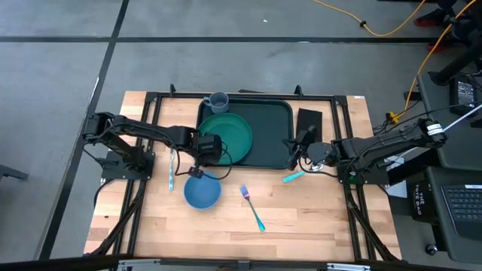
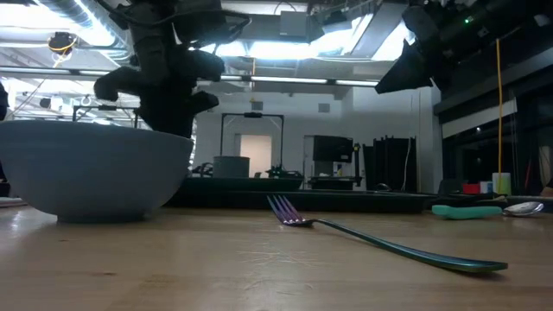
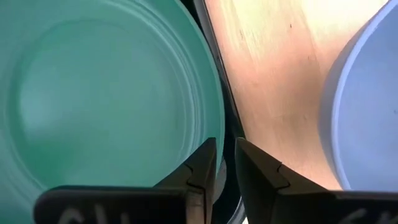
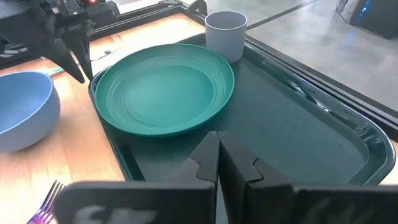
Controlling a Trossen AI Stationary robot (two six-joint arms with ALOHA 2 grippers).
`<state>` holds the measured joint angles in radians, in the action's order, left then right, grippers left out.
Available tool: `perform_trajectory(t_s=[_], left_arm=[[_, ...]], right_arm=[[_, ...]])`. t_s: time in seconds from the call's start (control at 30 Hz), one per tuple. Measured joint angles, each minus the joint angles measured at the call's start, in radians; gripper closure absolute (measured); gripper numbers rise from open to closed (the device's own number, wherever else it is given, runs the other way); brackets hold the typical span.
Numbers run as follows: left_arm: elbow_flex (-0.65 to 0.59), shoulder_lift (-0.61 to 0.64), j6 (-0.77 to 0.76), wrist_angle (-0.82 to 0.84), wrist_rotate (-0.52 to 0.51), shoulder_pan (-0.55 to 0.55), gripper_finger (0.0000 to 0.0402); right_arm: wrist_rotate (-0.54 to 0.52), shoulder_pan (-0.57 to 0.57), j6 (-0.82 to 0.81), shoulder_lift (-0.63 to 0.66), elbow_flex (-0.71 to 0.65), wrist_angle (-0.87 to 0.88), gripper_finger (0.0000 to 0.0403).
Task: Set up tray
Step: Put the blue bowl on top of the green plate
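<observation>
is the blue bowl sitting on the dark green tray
No, the round blue bowl rests on the bare wooden table, outside the large dark green plastic tray, which carries the round green plate and grey cup.

I see the tray [image 1: 265, 143], a large dark green rectangle with rounded corners and a raised rim, lying flat between my two grippers: the left gripper [image 1: 202, 154] at one edge, the right gripper [image 1: 295, 154] at the opposite corner.

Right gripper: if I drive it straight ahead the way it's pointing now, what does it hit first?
Most likely the green plate. The right gripper hovers shut well above the tray, aimed across bare tray floor at the plate; depth is hard to judge.
</observation>
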<state>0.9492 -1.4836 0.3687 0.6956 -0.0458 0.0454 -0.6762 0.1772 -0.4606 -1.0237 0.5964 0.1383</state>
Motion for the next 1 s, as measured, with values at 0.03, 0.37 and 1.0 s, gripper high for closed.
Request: perform_trajectory(t_s=[0.03, 0.37, 1.0], left_arm=[[0.012, 0.0, 0.0, 0.006, -0.003, -0.003, 0.0345], [0.122, 0.041, -0.027, 0.117, -0.091, -0.063, 0.0346], [0.121, 0.039, -0.305, 0.186, -0.11, -0.187, 0.0309]], right_arm=[[0.0, 0.0, 0.002, 0.0, 0.0, 0.0, 0.0393], [0.025, 0.0, 0.057, 0.0, 0.0, -0.007, 0.0393], [0.007, 0.0, 0.074, 0.0, 0.0, -0.008, 0.0393]])
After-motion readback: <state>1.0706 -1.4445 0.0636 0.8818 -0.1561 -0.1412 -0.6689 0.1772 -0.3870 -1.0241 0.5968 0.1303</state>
